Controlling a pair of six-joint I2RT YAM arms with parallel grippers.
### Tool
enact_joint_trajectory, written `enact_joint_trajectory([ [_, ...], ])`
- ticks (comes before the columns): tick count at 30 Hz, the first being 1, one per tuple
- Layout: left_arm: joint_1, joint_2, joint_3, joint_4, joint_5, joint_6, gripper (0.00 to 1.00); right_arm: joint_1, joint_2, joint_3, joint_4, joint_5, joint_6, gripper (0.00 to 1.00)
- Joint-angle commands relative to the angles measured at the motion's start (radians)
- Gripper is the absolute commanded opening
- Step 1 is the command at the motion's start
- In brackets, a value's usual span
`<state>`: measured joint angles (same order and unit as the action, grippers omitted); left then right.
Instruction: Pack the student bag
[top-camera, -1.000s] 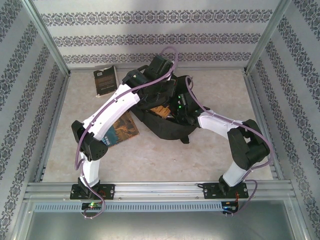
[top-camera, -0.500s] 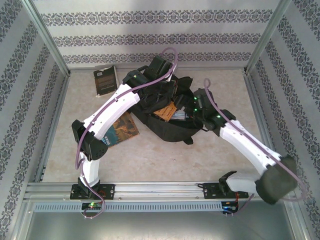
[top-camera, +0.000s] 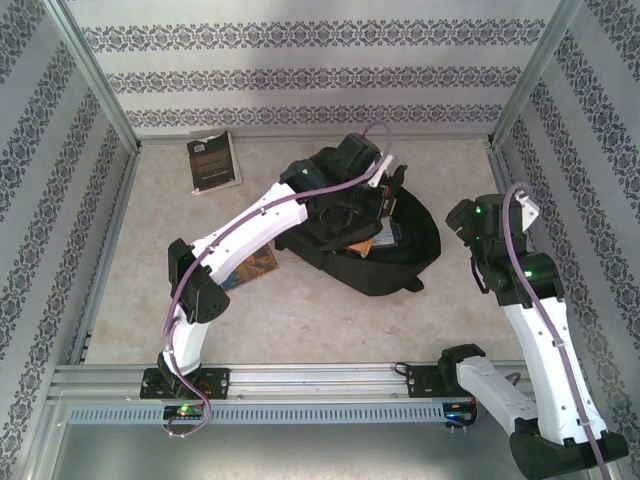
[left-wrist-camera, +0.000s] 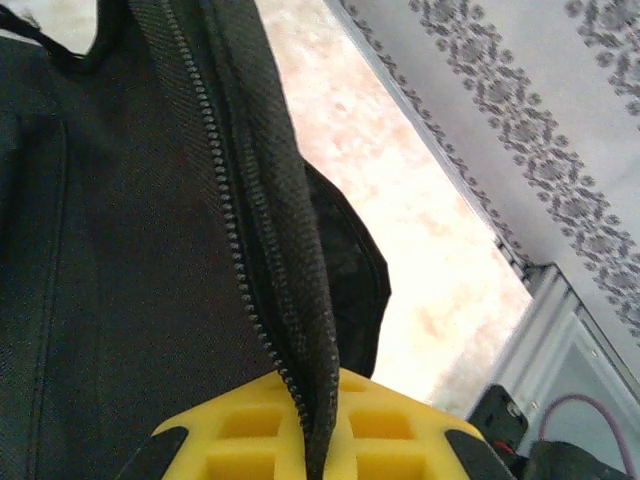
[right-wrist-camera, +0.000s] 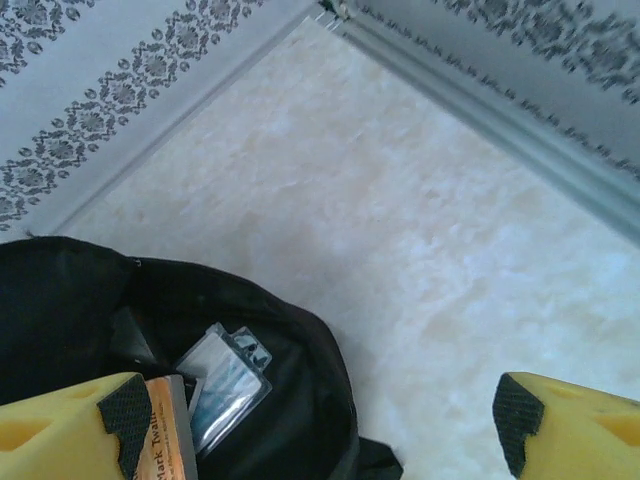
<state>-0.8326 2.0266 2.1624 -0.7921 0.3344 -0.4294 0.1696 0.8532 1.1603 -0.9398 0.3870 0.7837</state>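
The student bag (top-camera: 385, 265), a black backpack, lies in the middle of the table with its mouth open. My left gripper (top-camera: 388, 192) is at the bag's far rim. In the left wrist view the yellow left gripper (left-wrist-camera: 320, 442) is shut on the bag's zippered edge (left-wrist-camera: 262, 240). My right gripper (top-camera: 464, 216) hangs to the right of the bag, apart from it. Its jaws are open, and the right gripper (right-wrist-camera: 320, 430) holds nothing. Inside the bag (right-wrist-camera: 300, 400) lie an orange book (right-wrist-camera: 165, 440) and a clear plastic sleeve (right-wrist-camera: 225, 385).
A dark book (top-camera: 213, 160) lies at the back left. Another book (top-camera: 257, 266) lies partly under my left arm, left of the bag. Metal frame rails and patterned walls (top-camera: 320, 75) close in the table on three sides.
My right arm has drawn back out of the bag to the right. My left gripper has moved right with the bag's edge, and the bag has shifted right.
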Motion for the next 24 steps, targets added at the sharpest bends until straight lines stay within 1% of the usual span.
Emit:
enact_joint_trajectory([
  [1, -0.011, -0.032, -0.030, 0.081, 0.070, -0.015, 0.08, -0.004, 0.005, 0.053, -0.064, 0.077, -0.055, 0.89],
  [3, -0.011, -0.044, -0.043, 0.072, 0.078, -0.006, 0.14, -0.004, 0.015, 0.068, -0.047, 0.072, -0.058, 0.89],
  [4, -0.011, -0.048, -0.044, 0.071, 0.089, -0.003, 0.22, -0.003, 0.021, 0.074, -0.040, 0.067, -0.060, 0.90],
  [6, -0.010, -0.062, -0.046, 0.069, 0.112, 0.005, 0.50, 0.000, 0.037, 0.092, -0.022, 0.046, -0.071, 0.90],
  [7, -0.007, -0.074, -0.047, 0.066, 0.123, 0.013, 0.57, 0.003, 0.043, 0.102, -0.012, 0.032, -0.080, 0.90],
  [8, 0.000, -0.090, -0.048, 0.055, 0.122, 0.023, 0.61, 0.007, 0.050, 0.113, 0.002, 0.009, -0.092, 0.90],
  [9, 0.013, -0.116, -0.060, 0.043, 0.110, 0.027, 0.64, 0.015, 0.058, 0.121, 0.020, -0.028, -0.112, 0.90],
  [11, 0.055, -0.191, -0.133, 0.046, 0.091, 0.017, 0.67, 0.035, 0.076, 0.131, 0.061, -0.112, -0.155, 0.90],
  [13, 0.120, -0.303, -0.274, 0.086, 0.062, -0.021, 0.68, 0.075, 0.103, 0.135, 0.097, -0.185, -0.186, 0.89],
  [14, 0.161, -0.380, -0.376, 0.128, 0.044, -0.047, 0.69, 0.108, 0.123, 0.132, 0.125, -0.232, -0.206, 0.89],
  [16, 0.249, -0.529, -0.568, 0.188, -0.019, -0.114, 0.72, 0.206, 0.180, 0.139, 0.165, -0.290, -0.244, 0.88],
  [18, 0.359, -0.669, -0.744, 0.188, -0.107, -0.187, 0.76, 0.335, 0.272, 0.181, 0.167, -0.315, -0.301, 0.88],
  [19, 0.407, -0.719, -0.807, 0.171, -0.133, -0.212, 0.77, 0.382, 0.322, 0.203, 0.164, -0.327, -0.316, 0.88],
  [21, 0.528, -0.791, -0.917, 0.099, -0.152, -0.270, 0.77, 0.456, 0.431, 0.248, 0.184, -0.433, -0.336, 0.88],
  [22, 0.572, -0.815, -0.958, 0.072, -0.164, -0.291, 0.77, 0.488, 0.480, 0.271, 0.184, -0.467, -0.336, 0.88],
  [23, 0.605, -0.840, -1.010, 0.053, -0.195, -0.312, 0.78, 0.523, 0.538, 0.304, 0.181, -0.495, -0.341, 0.87],
  [24, 0.621, -0.862, -1.053, 0.040, -0.244, -0.332, 0.82, 0.558, 0.597, 0.339, 0.176, -0.521, -0.351, 0.87],
])
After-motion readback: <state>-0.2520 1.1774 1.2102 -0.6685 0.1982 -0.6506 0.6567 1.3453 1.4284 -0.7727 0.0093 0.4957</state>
